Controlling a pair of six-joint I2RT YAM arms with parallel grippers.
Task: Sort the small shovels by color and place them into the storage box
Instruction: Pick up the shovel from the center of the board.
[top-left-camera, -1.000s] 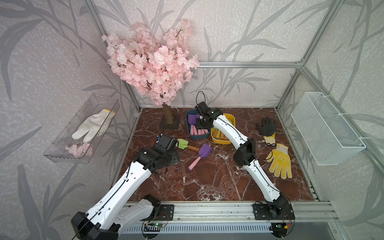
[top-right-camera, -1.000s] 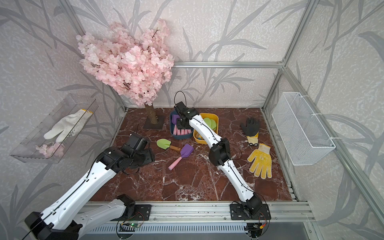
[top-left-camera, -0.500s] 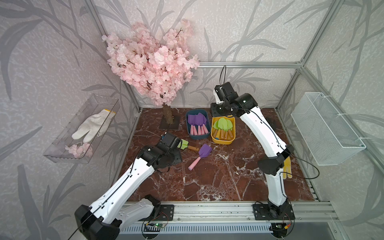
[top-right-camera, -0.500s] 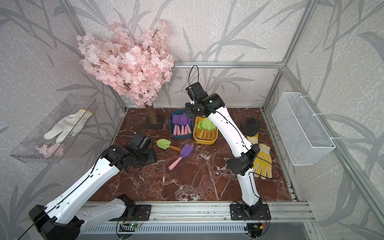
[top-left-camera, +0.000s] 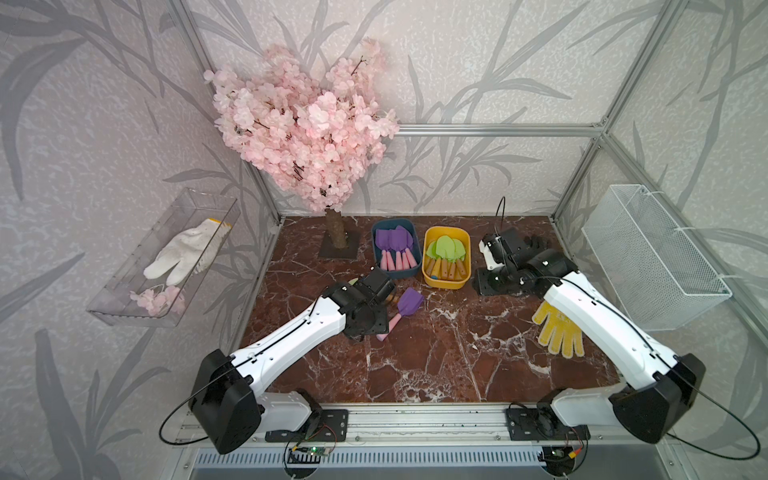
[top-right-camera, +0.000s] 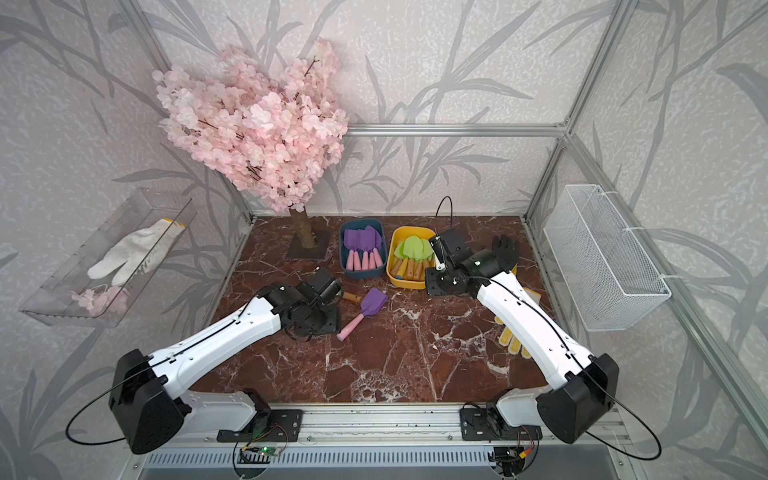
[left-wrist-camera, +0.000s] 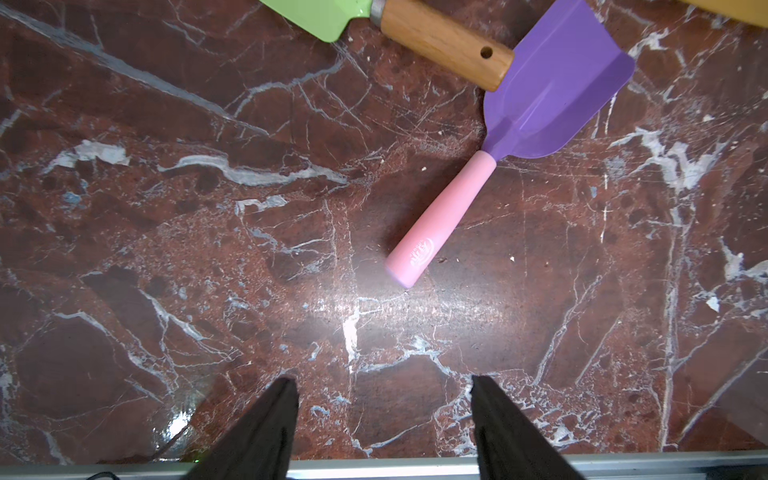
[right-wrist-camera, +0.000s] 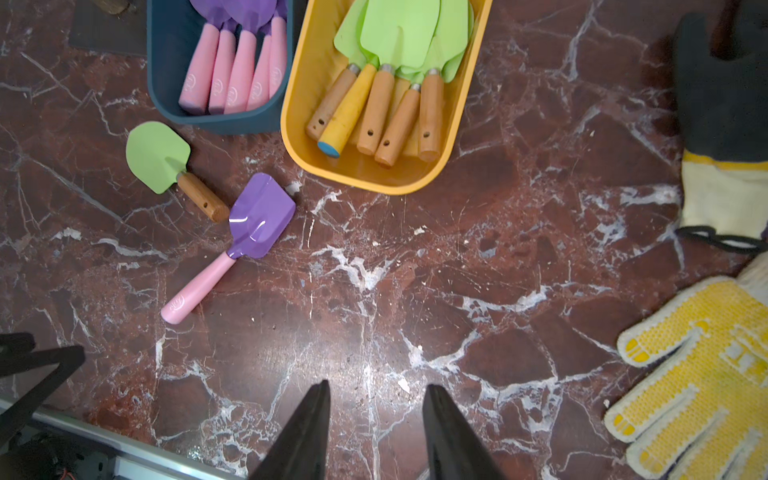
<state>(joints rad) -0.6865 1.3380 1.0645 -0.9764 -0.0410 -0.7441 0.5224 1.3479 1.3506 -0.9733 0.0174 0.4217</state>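
Your left gripper: fingers apart, empty, near two loose shovels. The green shovel handle touches the purple shovel blade. Farther back, blue box holds purples, yellow box greens. Your right gripper: fingers apart, empty. Black glove and yellow glove lie to its right.

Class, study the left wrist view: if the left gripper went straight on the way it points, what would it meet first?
Probably the pink handle of the purple shovel, ahead of the open left gripper; depth is unclear, so it may touch bare table first.
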